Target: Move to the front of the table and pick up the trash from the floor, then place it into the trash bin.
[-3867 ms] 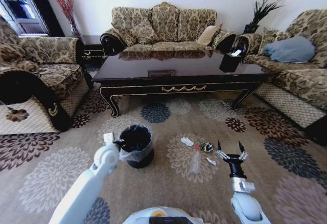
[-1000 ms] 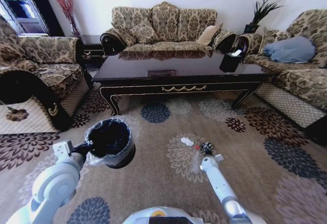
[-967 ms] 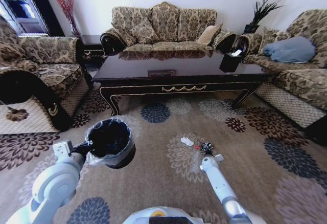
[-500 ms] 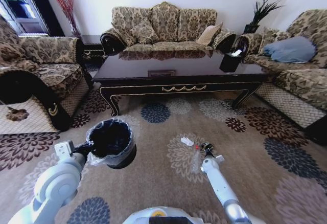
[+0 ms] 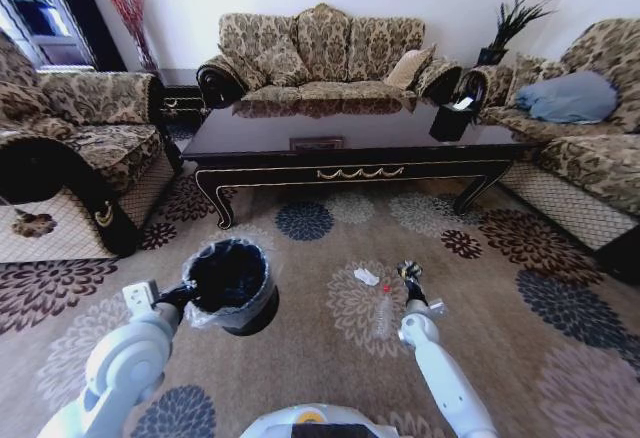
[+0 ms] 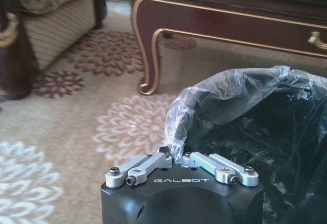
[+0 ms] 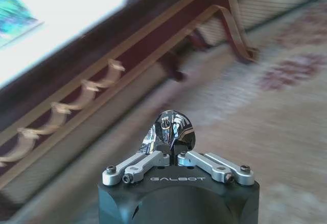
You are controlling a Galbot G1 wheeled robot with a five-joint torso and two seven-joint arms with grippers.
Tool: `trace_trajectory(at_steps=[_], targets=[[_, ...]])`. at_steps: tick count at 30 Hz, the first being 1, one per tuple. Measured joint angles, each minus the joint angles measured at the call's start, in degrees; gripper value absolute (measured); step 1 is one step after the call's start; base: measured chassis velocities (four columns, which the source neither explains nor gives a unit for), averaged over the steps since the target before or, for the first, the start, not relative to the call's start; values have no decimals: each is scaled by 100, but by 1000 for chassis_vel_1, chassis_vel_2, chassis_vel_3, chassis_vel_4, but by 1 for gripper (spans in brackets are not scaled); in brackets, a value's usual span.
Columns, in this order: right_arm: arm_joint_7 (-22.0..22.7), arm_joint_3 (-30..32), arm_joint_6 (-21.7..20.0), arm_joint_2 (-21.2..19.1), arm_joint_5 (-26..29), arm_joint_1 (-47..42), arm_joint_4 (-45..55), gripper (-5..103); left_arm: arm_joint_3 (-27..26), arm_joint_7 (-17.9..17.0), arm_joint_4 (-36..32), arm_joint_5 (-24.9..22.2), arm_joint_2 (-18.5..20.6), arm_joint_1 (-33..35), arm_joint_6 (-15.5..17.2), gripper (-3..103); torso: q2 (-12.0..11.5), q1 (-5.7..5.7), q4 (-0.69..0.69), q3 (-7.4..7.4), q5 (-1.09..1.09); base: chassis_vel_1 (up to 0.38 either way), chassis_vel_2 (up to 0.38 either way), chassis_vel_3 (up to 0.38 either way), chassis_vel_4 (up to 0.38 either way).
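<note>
Here, flowered carpet [image 5: 330, 248] runs before the long table [image 5: 350, 153], its length lying left to right. The left gripper [image 6: 176, 158] pinches the bin [image 5: 232, 283] by its liner, clear of the floor. The right gripper [image 7: 171, 155] clamps one shiny scrap [image 7: 171, 130]; one paper scrap [image 5: 366, 276] lies near.

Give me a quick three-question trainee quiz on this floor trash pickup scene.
1. True or false: the left gripper pinches the liner at the bin rim.
2. What does the right gripper hold? A) paper scrap B) shiny piece C) bottle
3. Fill in: the paper scrap lies on the ____.

Key: 1 true; 2 B; 3 carpet.
</note>
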Motion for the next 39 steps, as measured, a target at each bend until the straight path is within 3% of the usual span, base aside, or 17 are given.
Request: trace_trajectory(at_steps=[7,14,25,34,39], targets=[[-94,-374,193,-173,-318,-436,1241,2,441,70,205,225,-95,-54,0,3,0,0,1,0,0,0,0,0,0],[-337,-613,327,-791,-830,-941,2504,2,1010,71,620,347,-255,-372,0,3,0,0,-1,1,0,0,0,0,0],[-725,-1074,568,-1647,-1366,-1333,3143,2,1620,247,1141,449,-359,-1181,-138,3,0,0,-2,0,1,0,0,0,0],[-914,-1474,710,-1967,-1707,-1134,3287,2,2176,268,1532,473,-369,-1600,-131,3,0,0,0,1,1,0,0,0,0],[-960,-1827,717,-2252,-1975,-858,3547,2,2776,279,1904,468,-392,-2072,-129,3,0,0,-1,2,0,0,0,0,0]])
